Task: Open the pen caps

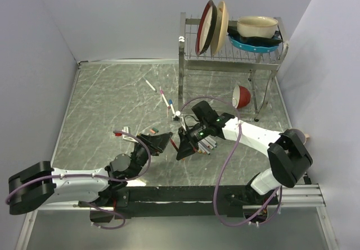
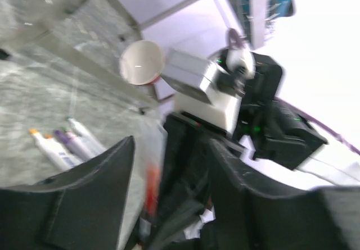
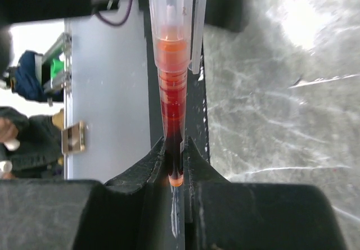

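My right gripper (image 1: 183,146) (image 3: 175,149) is shut on the orange-red end of a marker pen (image 3: 171,92), whose whitish barrel runs away from the jaws. In the top view the pen's orange part (image 1: 175,144) shows between the two grippers. My left gripper (image 1: 167,141) (image 2: 171,146) faces the right one, jaws open, with the blurred orange pen (image 2: 151,191) between its fingers, close to the left finger. A red part sits on the mount of my left gripper. Several capped pens (image 1: 207,144) (image 2: 62,146) lie bunched beside the right gripper.
Three more pens (image 1: 164,98) lie scattered further back on the marble table. A metal dish rack (image 1: 230,64) with plates and bowls stands at the back right, with a red bowl (image 1: 241,95) (image 2: 142,63) under it. Walls close the left and right sides.
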You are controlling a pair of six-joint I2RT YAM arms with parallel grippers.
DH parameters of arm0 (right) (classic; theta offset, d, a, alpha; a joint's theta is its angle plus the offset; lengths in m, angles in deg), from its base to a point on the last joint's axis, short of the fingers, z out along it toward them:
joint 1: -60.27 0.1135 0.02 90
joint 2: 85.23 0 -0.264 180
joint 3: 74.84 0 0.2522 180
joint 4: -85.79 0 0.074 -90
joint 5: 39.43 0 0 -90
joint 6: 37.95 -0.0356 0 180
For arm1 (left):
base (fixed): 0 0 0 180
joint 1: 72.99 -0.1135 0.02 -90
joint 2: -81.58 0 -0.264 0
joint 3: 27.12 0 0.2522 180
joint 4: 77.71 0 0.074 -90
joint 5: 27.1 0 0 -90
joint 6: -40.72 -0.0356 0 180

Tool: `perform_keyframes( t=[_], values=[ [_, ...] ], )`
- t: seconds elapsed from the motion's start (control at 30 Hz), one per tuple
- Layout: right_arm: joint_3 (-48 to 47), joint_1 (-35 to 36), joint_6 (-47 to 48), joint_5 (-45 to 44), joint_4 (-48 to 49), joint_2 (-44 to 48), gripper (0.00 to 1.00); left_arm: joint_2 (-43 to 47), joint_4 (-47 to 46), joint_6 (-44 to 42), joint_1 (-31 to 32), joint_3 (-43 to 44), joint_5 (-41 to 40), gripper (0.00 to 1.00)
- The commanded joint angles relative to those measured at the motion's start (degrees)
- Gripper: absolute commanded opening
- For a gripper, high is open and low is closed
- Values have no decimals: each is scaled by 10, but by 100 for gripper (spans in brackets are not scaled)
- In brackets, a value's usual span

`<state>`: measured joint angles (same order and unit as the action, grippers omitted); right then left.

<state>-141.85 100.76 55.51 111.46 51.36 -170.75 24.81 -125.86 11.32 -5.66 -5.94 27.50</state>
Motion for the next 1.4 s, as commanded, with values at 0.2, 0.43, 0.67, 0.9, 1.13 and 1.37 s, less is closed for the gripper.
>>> perform_keyframes(
  t=[0.2, 0.43, 0.67, 0.9, 1.13, 1.37],
  values=[
    [-21, 18, 42, -34, -29, 0, 0, 11, 194, 27, -16, 65, -15, 40],
    [-26, 29, 53, -76, -39, -7, 0, 7, 256, 33, -21, 101, -29, 1],
    [-34, 79, 100, -135, -70, -18, 0, 127, 360, 47, -198, 75, -5, 1],
    [-46, 91, 108, -187, -83, -48, 0, 176, 443, 33, -335, 82, 39, 1],
    [-67, 91, 147, -392, -120, -89, 0, 173, 544, 76, -345, 67, 83, 1],
    [-83, 93, 146, -508, -134, -131, 0, 186, 654, 129, -345, 49, 91, 1]
  ],
)
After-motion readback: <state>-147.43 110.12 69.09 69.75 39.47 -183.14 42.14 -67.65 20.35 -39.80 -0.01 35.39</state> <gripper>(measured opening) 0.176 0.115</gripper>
